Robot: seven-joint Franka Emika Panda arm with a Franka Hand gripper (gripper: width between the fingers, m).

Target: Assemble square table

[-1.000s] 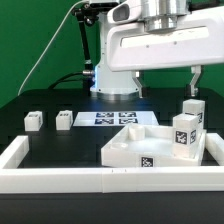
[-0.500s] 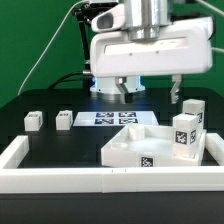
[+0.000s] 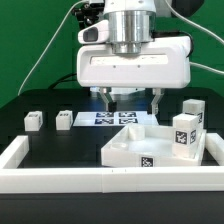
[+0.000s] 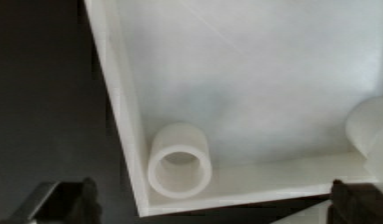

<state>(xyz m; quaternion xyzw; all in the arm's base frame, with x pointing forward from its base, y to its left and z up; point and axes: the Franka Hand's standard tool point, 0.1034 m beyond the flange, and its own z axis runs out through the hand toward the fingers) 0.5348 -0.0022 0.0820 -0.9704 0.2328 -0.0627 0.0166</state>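
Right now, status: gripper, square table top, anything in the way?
Gripper open, empty, above white tray-like square plastic top. Top rim-up; round socket in wrist view empty. White tagged legs in top's corners, exterior view's right, clear of the fingers.

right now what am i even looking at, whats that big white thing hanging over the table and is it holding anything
The big white thing is the end effector, the grasping part of a robot arm. Its two fingers stand apart, with nothing between them.

One picture comes from a camera off the arm, the other from a camera on the wrist, looking down past the fingertips.

On the black table sit a white plastic tray-like square tabletop and small white tagged legs: two at the exterior view's left, two more standing in the tabletop's right corners. The thin flat white marker board belongs to the rig.

The wrist view shows the tabletop's inside, with a round socket.
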